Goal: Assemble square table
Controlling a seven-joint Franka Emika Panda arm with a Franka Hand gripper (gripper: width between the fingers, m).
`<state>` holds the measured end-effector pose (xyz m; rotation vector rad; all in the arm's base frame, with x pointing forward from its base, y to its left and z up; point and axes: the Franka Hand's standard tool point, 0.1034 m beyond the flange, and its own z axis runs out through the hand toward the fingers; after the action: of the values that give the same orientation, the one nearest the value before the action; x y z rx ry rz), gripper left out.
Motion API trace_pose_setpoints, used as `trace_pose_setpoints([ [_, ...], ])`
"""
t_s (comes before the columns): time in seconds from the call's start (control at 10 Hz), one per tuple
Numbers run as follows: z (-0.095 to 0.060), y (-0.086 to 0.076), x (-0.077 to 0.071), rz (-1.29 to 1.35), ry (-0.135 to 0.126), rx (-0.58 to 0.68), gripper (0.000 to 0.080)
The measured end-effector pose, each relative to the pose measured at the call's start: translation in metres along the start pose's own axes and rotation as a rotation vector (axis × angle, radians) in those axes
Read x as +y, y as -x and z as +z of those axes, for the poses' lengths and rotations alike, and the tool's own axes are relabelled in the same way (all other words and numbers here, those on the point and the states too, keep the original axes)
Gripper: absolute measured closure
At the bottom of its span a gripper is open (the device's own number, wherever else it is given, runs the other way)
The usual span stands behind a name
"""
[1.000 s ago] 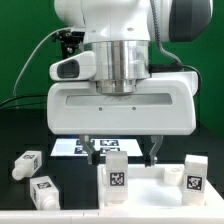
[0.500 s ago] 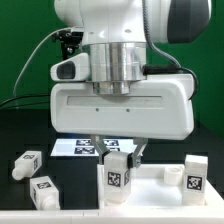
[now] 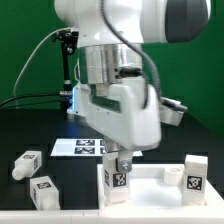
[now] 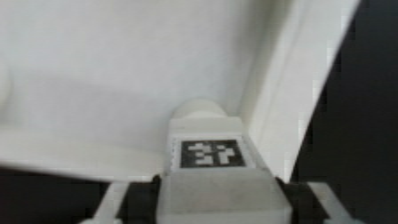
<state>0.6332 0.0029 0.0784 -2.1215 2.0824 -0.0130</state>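
Square table tabletop lies nearest, one tagged leg upright on it, clamped in the gripper. Wrist view alone shows both jaws flush against that leg's sides. Exterior view alone shows the marker board behind.

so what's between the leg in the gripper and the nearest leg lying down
The tabletop's white rim and a strip of bare black table between the held leg and the lying leg, shown in the exterior view.
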Motion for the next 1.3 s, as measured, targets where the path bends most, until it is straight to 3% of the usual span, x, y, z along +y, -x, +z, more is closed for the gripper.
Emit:
trace_pose_setpoints([
  [0.2,0.0008,0.0037,-0.0012,0.142,-0.007,-0.003,0.0511],
  [0.4,0.0008,0.0037,-0.0007,0.06,-0.001,-0.001,0.0511],
  [0.5,-0.0005,0.0033,-0.0018,-0.134,0.007,0.003,0.0312],
  [0.6,-0.0013,0.0026,-0.0028,-0.324,0.008,0.007,0.0312],
  [0.7,-0.0003,0.0029,-0.0022,-0.514,0.011,0.005,0.0204],
  [1.0,0.0004,0.0009,-0.0014,-0.709,0.016,0.009,0.0152],
  [1.3,-0.0039,-0.0025,-0.0088,-1.269,0.065,0.053,0.0151],
])
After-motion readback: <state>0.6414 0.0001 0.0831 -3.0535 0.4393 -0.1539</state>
